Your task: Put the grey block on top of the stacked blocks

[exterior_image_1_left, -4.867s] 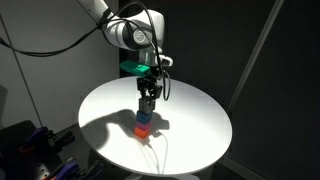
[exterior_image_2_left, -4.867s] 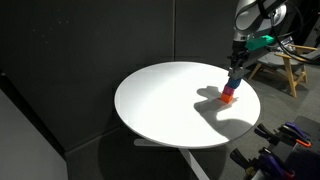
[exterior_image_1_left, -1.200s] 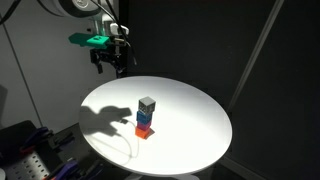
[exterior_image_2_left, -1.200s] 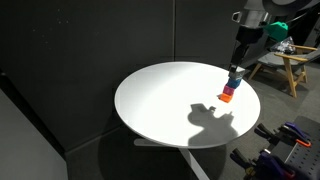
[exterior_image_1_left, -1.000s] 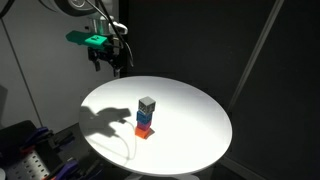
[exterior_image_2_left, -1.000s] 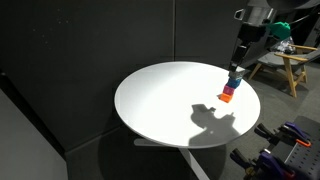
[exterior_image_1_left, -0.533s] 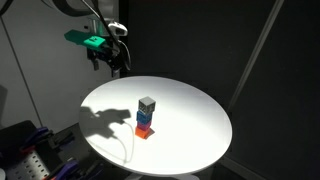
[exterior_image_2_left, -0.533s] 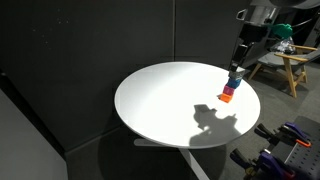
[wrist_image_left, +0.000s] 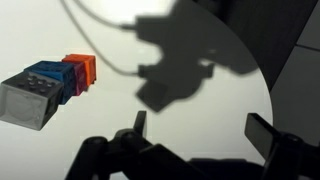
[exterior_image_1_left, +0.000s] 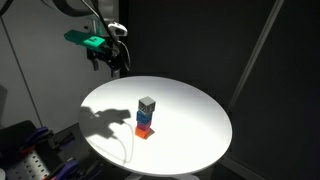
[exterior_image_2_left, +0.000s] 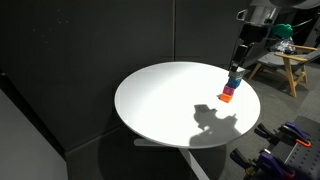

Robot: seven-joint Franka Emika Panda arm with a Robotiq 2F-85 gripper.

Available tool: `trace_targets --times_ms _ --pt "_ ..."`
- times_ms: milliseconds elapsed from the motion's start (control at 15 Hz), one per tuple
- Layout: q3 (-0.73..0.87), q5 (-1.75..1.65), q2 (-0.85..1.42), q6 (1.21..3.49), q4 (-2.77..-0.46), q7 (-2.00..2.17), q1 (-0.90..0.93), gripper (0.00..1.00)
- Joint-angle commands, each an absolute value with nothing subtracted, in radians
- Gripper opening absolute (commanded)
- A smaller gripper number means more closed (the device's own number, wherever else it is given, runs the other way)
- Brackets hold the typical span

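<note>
The grey block (exterior_image_1_left: 147,104) sits on top of the stacked blocks, blue (exterior_image_1_left: 145,118) above orange-red (exterior_image_1_left: 144,131), near the middle of the round white table (exterior_image_1_left: 200,110). My gripper (exterior_image_1_left: 118,63) hangs high above the table, well clear of the column, open and empty. In an exterior view the column (exterior_image_2_left: 229,90) stands near the table's right rim, just below the gripper (exterior_image_2_left: 243,52). The wrist view shows the column lying sideways at the left, grey block (wrist_image_left: 28,100) nearest, and my gripper (wrist_image_left: 202,130) with both fingers wide apart over bare table.
Black curtains surround the table. A wooden armchair (exterior_image_2_left: 285,62) stands behind the table. Blue and purple equipment sits low beside the table (exterior_image_1_left: 20,142) (exterior_image_2_left: 296,135). The arm's shadow (exterior_image_1_left: 110,118) falls across the tabletop.
Several seconds ago the gripper was down at the column; it has since risen away, leaving the grey block on top. Over the last second it has barely drifted.
</note>
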State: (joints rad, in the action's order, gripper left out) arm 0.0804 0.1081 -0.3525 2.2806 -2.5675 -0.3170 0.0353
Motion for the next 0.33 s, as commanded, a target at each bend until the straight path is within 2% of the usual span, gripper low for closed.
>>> trace_targets --times_ms 0,267 --pt "0.082 0.107 -0.353 2.279 -2.566 -0.316 0.037 1.0" --pt "0.082 0.107 -0.353 2.279 -2.566 -0.316 0.037 1.0"
